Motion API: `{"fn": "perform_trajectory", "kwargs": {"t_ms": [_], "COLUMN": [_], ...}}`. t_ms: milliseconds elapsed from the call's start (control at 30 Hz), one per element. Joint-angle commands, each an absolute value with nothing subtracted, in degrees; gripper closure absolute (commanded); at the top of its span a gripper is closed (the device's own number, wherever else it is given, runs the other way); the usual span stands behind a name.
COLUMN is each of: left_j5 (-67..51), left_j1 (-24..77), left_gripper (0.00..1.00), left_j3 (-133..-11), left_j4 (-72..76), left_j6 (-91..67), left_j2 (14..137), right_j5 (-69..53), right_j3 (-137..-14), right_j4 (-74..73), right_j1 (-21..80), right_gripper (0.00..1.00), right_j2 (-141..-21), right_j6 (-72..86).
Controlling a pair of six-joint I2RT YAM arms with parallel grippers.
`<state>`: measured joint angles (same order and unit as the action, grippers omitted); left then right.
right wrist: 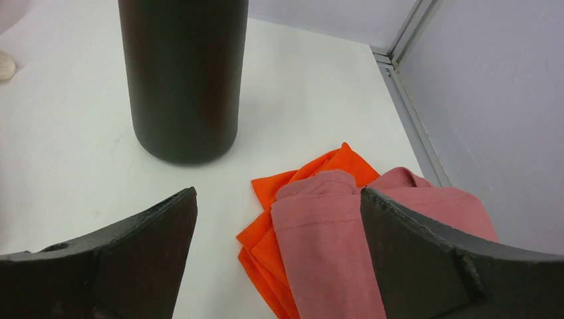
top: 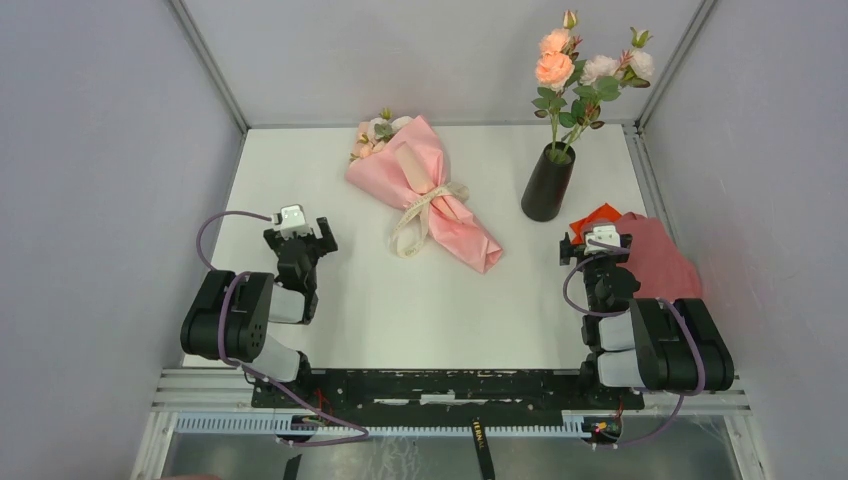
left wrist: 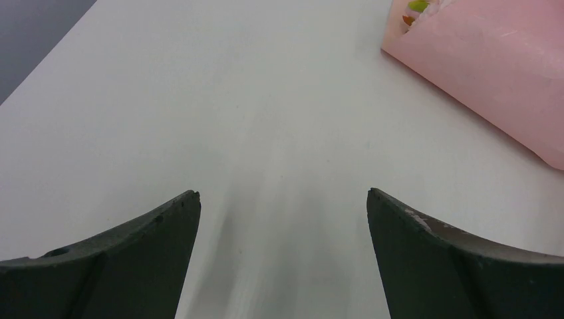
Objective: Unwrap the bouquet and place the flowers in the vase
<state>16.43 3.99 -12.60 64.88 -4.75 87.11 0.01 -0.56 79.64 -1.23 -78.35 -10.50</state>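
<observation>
Top external view has the bouquet (top: 425,190) lying on its side toward the far middle of the table (top: 400,320). Its flowers (top: 375,135) poke out at the far-left end, and a few more already stand in the vase (top: 547,185) off to the right. Left gripper (top: 300,238) and right gripper (top: 597,243) both sit back near their bases, fingers spread wide, nothing in them. Seems like the bow comes first, so I'd pin the cone with one arm and tug a loose tail of the ribbon (top: 425,212) with the other, slowly so the bundle doesn't drag. The paper looks thin, matte and creased, and it'd probably crumple under a hard pinch. The ribbon's soft and floppy. The vase is smooth matte black, likely tippy. Soft stitched cloth (right wrist: 346,252) sits right by the right fingers, so steer clear of it.
</observation>
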Motion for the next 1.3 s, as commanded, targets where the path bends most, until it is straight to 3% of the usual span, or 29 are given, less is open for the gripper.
{"fn": "perform_trajectory", "kwargs": {"t_ms": [0, 633, 767, 933, 1167, 1267], "left_j5": [17.3, 17.3, 15.6, 17.4, 11.5, 5.4], "left_j1": [4.0, 4.1, 5.9, 13.2, 24.7, 25.2], "left_gripper": [0.0, 0.0, 0.0, 0.0, 0.0, 0.0], "left_j3": [-13.1, -13.4, -21.9, -23.6, -30.8, -39.8], "left_j4": [67.8, 67.4, 46.4, 42.8, 34.4, 19.6], "left_j6": [-3.3, -3.2, -0.5, 1.3, -2.2, -8.5], "left_j2": [87.0, 86.6, 77.1, 68.4, 68.6, 72.7], "right_j5": [0.2, 0.2, 0.1, 0.2, 0.2, 0.8], "right_j3": [5.2, 5.2, 5.2, 5.2, 4.9, 4.8], "right_j4": [81.1, 81.1, 81.1, 81.1, 80.7, 80.4], "right_j1": [-1.2, -1.1, -1.2, -1.1, -0.9, -0.6], "right_gripper": [0.02, 0.02, 0.02, 0.02, 0.02, 0.02], "right_j2": [-78.4, -78.3, -78.3, -78.3, -78.4, -78.3], "right_j6": [-9.7, -9.7, -9.7, -9.7, -10.0, -10.1]}}
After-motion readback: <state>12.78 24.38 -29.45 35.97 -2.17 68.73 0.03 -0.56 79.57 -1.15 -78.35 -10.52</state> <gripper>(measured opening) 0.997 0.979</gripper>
